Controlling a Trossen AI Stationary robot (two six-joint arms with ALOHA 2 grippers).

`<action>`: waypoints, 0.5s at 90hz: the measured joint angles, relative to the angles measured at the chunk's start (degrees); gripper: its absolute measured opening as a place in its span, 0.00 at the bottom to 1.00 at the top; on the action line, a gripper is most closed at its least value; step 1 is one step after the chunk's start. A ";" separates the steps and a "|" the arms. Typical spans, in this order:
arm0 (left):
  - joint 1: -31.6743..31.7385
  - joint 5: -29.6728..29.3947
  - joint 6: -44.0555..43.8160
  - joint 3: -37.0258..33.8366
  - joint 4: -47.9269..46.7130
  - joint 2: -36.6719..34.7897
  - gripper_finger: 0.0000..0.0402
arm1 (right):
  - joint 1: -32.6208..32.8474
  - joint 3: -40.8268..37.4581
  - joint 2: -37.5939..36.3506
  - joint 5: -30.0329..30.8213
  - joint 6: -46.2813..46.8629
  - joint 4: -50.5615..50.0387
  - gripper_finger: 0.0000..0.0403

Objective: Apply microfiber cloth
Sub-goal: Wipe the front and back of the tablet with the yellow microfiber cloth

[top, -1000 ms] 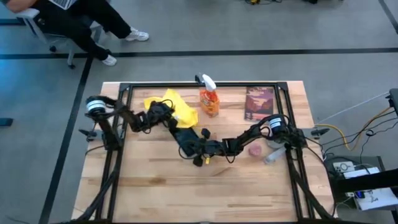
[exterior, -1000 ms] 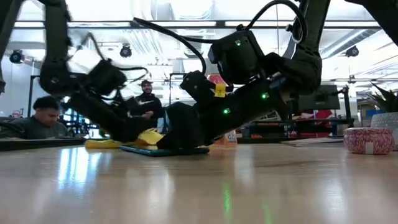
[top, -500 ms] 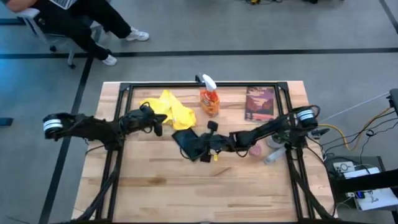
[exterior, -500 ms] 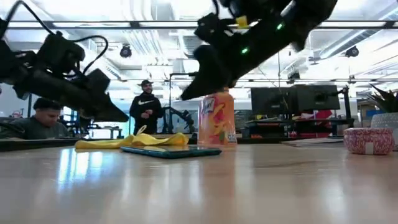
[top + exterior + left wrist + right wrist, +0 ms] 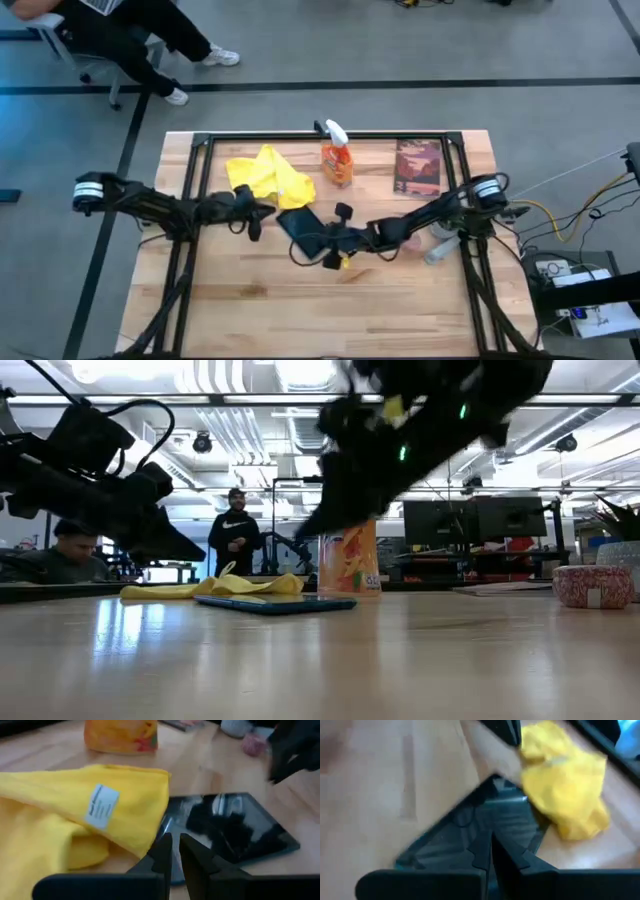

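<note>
The yellow microfiber cloth (image 5: 266, 175) lies crumpled on the far left of the table. One edge (image 5: 150, 827) rests over a corner of the black tablet (image 5: 303, 224), which lies flat on the wood. My left gripper (image 5: 257, 213) hangs above the table just left of the tablet, shut and holding nothing; its fingers (image 5: 175, 842) point toward the cloth and tablet. My right gripper (image 5: 313, 243) hovers over the tablet's near end, also shut (image 5: 487, 840) and holding nothing. In the low view both grippers are well clear of the tabletop.
An orange spray bottle (image 5: 337, 160) stands behind the tablet. A book (image 5: 417, 168) lies at the far right. A pink candle jar (image 5: 410, 241) and a pale cup (image 5: 440, 247) sit near the right arm. People are in the room beyond.
Both grippers have risen off the tablet and cloth. My left gripper has drawn back toward the table's left and near edge, still beside the cloth. My right gripper lifted, swung toward the far edge, then came back toward the near edge. The cloth stays draped on the tablet's corner.
</note>
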 joint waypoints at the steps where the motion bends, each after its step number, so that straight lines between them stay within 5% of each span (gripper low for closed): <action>1: -0.11 -0.15 -0.05 0.00 0.00 0.17 0.05 | 0.00 0.00 0.51 -0.10 0.07 0.62 0.00; 19: -0.50 -0.52 -0.29 0.00 0.20 3.28 0.05 | 1.04 0.89 4.42 -3.54 2.40 -1.71 0.00; 45: -3.05 -0.50 -3.12 0.11 3.42 9.08 0.05 | 6.60 1.11 -3.19 -4.59 8.20 -18.44 0.00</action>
